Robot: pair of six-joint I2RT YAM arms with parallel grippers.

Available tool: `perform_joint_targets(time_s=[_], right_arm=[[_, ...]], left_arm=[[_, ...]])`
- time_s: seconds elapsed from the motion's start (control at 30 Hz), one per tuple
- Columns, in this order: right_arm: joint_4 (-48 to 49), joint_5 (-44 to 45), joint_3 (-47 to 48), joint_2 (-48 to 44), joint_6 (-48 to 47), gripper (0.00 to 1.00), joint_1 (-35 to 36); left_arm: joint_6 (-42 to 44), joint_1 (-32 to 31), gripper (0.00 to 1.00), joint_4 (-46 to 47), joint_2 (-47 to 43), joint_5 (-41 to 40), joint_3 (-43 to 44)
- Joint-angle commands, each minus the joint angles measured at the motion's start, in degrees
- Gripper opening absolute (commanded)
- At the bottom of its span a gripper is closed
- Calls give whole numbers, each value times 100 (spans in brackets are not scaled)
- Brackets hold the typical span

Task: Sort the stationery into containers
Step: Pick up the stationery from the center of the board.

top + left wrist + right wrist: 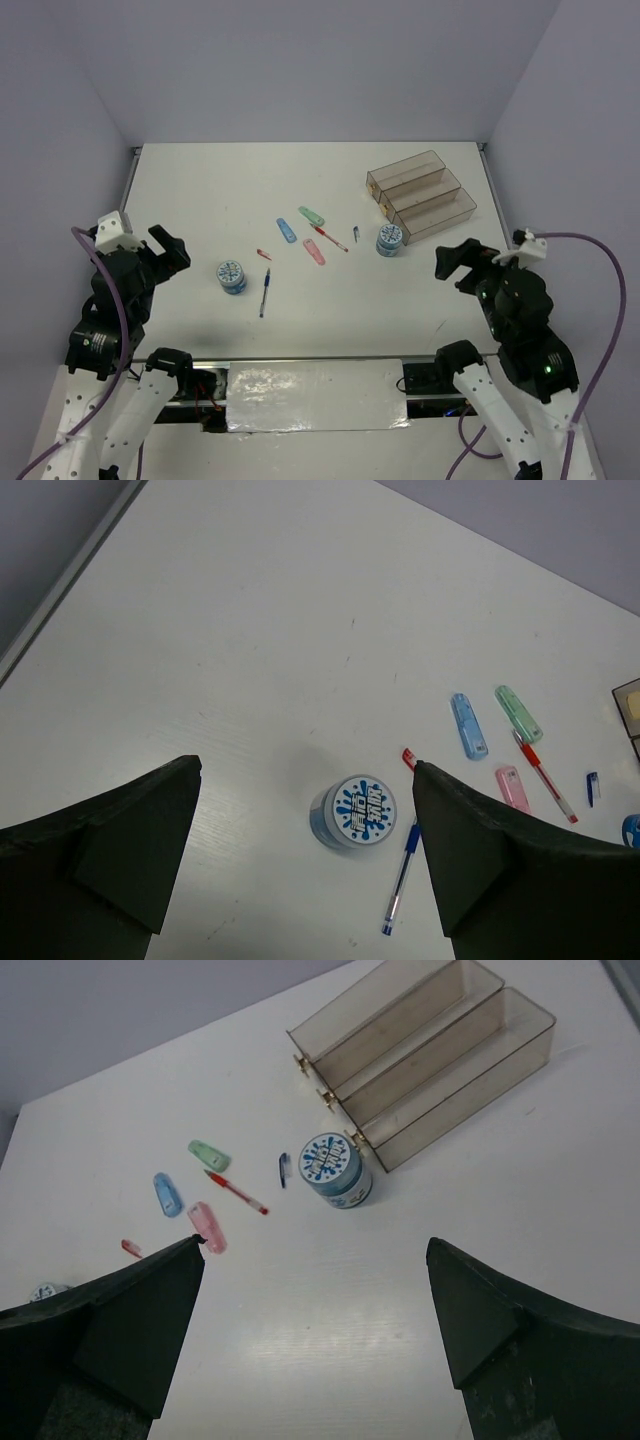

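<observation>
Left end effector (pixel 170 250) and right end effector (pixel 458 262) stood wide open, holding nothing, above the white table (pixel 200 190). One round blue-and-white lidded jar stood left of centre. The second lidded jar (pixel 389 239) sat just beside the clear brown-tinted plastic bins (pixel 422 195), far right.

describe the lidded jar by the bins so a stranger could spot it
Find the three joined brown bins at the far right of the table. At their near-left corner stands a round blue-and-white lidded jar. Its twin sits well left, beside a blue pen.
</observation>
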Motion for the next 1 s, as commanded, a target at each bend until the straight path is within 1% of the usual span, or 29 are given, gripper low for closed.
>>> perform_joint_targets(time_s=[0.0, 0.03, 0.1, 0.13, 0.17, 0.2, 0.23, 0.27, 0.3, 0.33, 0.43, 0.53, 0.63, 0.7, 0.77, 0.9, 0.97], right_arm=[[1004, -448, -219, 868, 243, 100, -23], [1199, -528, -281, 1401, 330, 100, -14], [1646, -765, -299, 2079, 348, 100, 47], [1692, -670, -203, 2858, 383, 100, 143], [1727, -399, 76, 3213, 383, 100, 536], [1702, -40, 236, 3600, 392, 100, 731], [1667, 486, 429, 4282, 418, 100, 846], [1658, 587, 753, 4576, 401, 100, 960], [1649, 614, 886, 4884, 410, 100, 953], [1623, 684, 1027, 5400, 410, 100, 961], [1570, 974, 1449, 6202, 401, 100, 970], [1561, 1053, 1634, 6800, 357, 100, 979], [1586, 1142, 1600, 7110, 331, 100, 962], [1788, 1036, 1495, 7163, 304, 100, 944], [1824, 1062, 1459, 7233, 313, 100, 909], [2025, 765, 1363, 7339, 234, 100, 707], [2062, 764, 1336, 7348, 208, 100, 680]], left_arm=[[168, 22, 99, 254, 84, 149, 62], [176, 22, 99, 263, 75, 184, 62], [177, 22, 99, 254, 57, 193, 54], [185, 22, 99, 263, 40, 184, 54], [185, 22, 99, 263, 14, 176, 45], [177, 22, 99, 254, 5, 176, 45], [185, 22, 99, 263, 5, 176, 36], [185, 22, 99, 263, 5, 184, 36], [194, 22, 99, 254, 13, 193, 27], [194, 22, 99, 263, 22, 202, 27], [212, 13, 99, 263, 57, 246, 27], [212, -4, 99, 271, 75, 290, 18], [238, -4, 99, 298, 84, 342, 10], [247, -4, 99, 306, 84, 369, 10], [264, -4, 99, 315, 92, 395, 10], [264, -4, 99, 333, 136, 439, 10], [282, -4, 99, 350, 136, 474, 10]])
